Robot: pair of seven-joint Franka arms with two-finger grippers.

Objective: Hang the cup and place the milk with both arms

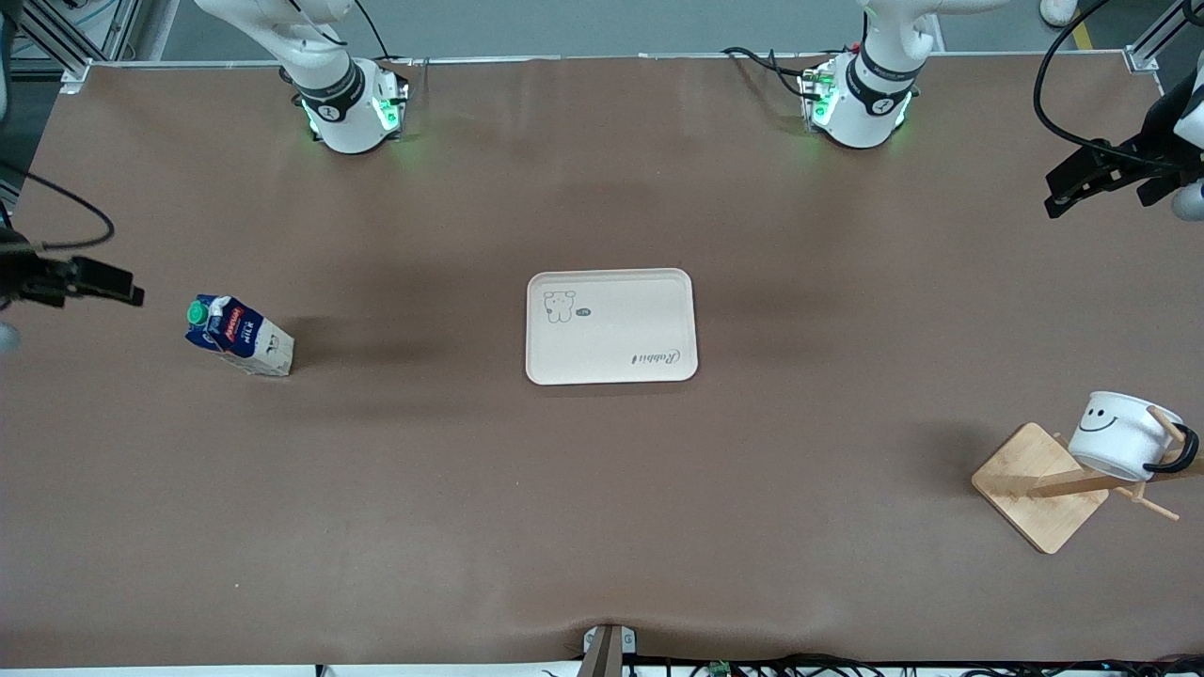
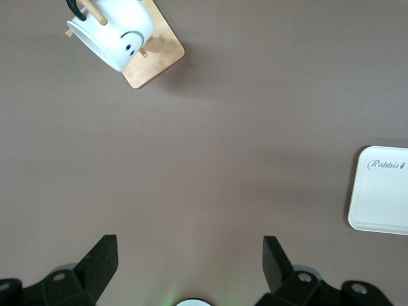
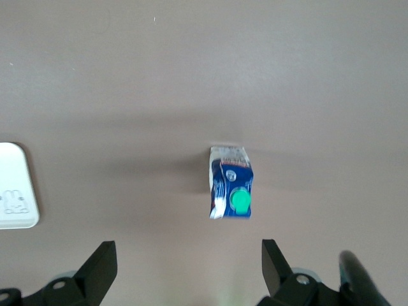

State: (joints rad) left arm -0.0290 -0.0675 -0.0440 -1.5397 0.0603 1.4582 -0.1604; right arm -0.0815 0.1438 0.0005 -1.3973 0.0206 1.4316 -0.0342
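The white cup [image 1: 1119, 434] with a smiley face hangs by its black handle on a peg of a wooden rack [image 1: 1039, 484] at the left arm's end of the table. It shows in the left wrist view as the cup [image 2: 111, 35]. The milk [image 1: 240, 336] stands on the table at the right arm's end, green cap up, also seen as the milk [image 3: 231, 190]. My left gripper [image 1: 1053, 195] [image 2: 190, 245] hovers open and empty over bare table. Open too, my right gripper [image 1: 132, 290] [image 3: 189, 245] holds nothing, above the table beside the milk.
A cream tray [image 1: 621, 320] with a rabbit drawing lies in the middle of the table; its edge shows as the tray [image 2: 382, 191] and the tray [image 3: 13, 191]. Brown tabletop spreads between tray, milk and rack. Black cables trail from both wrists.
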